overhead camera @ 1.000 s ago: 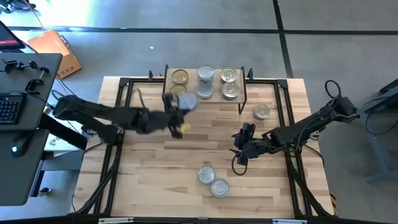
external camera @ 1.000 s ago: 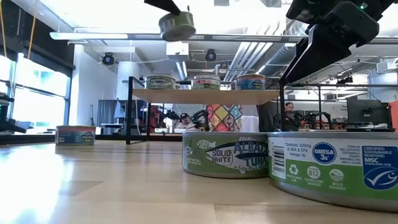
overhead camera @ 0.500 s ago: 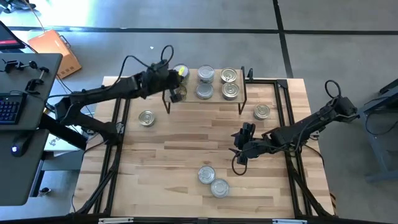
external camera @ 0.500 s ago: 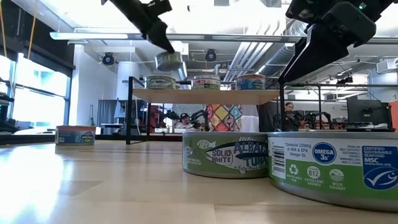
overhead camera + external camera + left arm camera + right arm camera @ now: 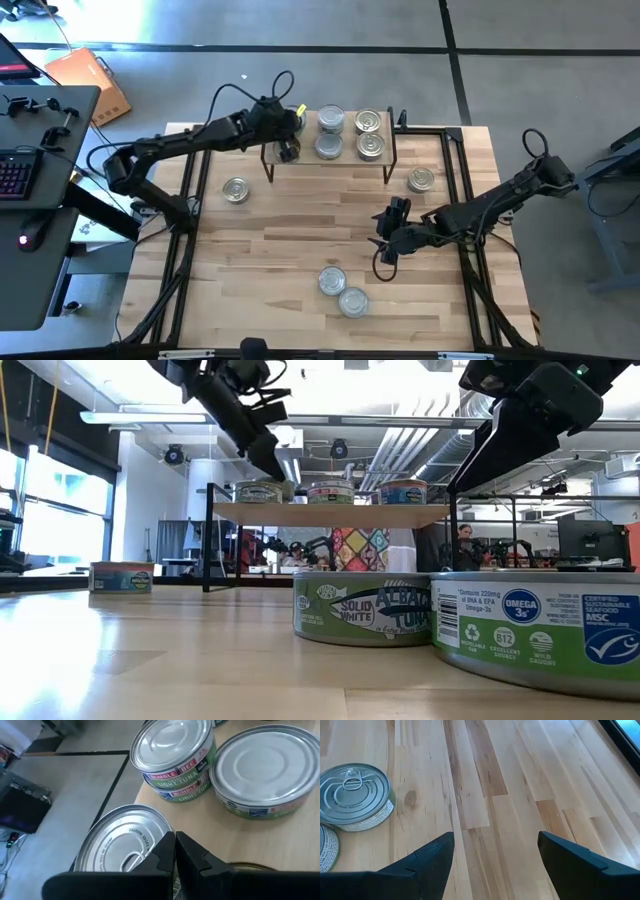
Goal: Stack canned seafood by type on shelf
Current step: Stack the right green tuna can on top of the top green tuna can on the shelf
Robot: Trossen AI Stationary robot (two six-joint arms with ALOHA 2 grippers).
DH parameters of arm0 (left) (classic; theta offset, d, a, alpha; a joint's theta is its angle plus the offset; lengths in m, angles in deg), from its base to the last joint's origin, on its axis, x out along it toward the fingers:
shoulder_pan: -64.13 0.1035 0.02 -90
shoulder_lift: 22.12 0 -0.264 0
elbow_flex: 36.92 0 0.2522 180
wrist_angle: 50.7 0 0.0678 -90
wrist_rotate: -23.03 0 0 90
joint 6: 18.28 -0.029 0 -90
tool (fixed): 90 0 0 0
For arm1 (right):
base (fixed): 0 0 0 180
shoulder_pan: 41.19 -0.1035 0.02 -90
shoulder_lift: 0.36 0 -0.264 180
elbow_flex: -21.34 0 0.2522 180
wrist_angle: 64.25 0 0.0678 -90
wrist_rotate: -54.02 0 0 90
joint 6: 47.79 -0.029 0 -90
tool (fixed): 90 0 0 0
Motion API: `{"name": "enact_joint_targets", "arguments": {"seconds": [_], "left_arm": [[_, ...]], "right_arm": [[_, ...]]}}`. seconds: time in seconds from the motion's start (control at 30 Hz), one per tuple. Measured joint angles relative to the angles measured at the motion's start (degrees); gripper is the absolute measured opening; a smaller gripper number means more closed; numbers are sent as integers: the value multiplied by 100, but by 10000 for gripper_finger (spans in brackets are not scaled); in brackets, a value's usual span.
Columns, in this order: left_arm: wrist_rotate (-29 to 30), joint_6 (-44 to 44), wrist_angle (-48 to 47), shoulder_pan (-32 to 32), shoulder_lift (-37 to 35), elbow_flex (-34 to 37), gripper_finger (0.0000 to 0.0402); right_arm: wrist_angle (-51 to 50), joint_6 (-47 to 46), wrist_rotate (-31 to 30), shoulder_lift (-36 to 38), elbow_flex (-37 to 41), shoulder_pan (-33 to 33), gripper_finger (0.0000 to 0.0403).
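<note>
The shelf (image 5: 330,160) at the far edge of the surface (image 5: 300,240) carries tins (image 5: 369,146) in three groups, with the left gripper (image 5: 288,150), its jaws pressed together, over the leftmost group. Four more tins lie on the surface: one left (image 5: 235,190), one right (image 5: 421,180) and two near the front (image 5: 332,280). The right gripper (image 5: 385,245) hovers mid-surface with jaws spread, holding nothing.

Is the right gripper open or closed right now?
Open: the right gripper has its two fingers spread wide over bare tabletop, holding nothing.
</note>
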Motion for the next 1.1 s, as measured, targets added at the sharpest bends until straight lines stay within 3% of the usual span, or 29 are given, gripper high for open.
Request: {"name": "enact_joint_targets", "arguments": {"seconds": [0.37,0.73,1.1], "left_arm": [[554,11,-74,-16,39,8,0],[578,-70,-24,-72,-181,21,0],[671,-502,831,168,-279,21,0]], "right_arm": [[-1,0,-2,0,0,0,282],[-3,0,-4,0,0,0,282],[0,-2,-7,0,0,4,282]]}}
